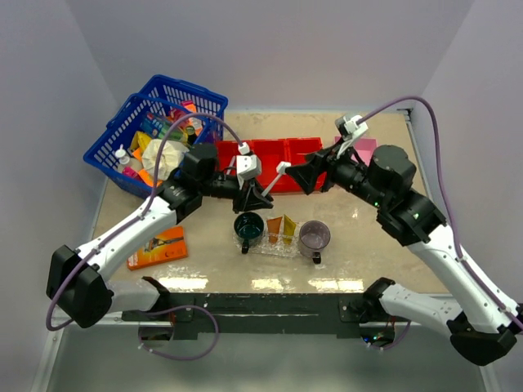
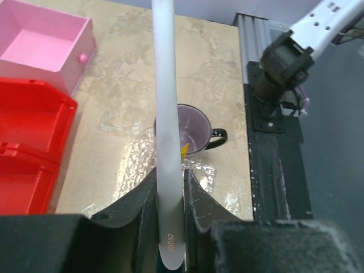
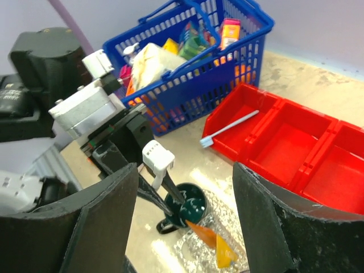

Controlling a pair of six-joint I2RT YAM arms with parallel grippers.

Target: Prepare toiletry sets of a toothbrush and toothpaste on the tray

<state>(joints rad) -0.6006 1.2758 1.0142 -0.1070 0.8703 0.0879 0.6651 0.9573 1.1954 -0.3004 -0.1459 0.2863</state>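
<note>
My left gripper (image 1: 257,198) is shut on a white toothbrush (image 2: 165,114), whose capped head (image 1: 282,168) points up toward the right gripper. It hovers over the green mug (image 1: 248,227), which stands at the left end of the clear bumpy tray (image 1: 282,245). An orange tube (image 1: 274,229) and a yellow-orange tube (image 1: 289,230) lie on the tray. A purple mug (image 1: 315,235) stands at its right end. My right gripper (image 1: 306,175) is open and empty above the tray. A second white toothbrush (image 3: 230,126) lies over the edge of the red bin (image 3: 284,148).
A blue basket (image 1: 155,131) full of toiletries stands at the back left. The red three-compartment bin (image 1: 282,155) is behind the tray, with a pink box (image 1: 365,147) to its right. An orange razor pack (image 1: 158,247) lies at the front left.
</note>
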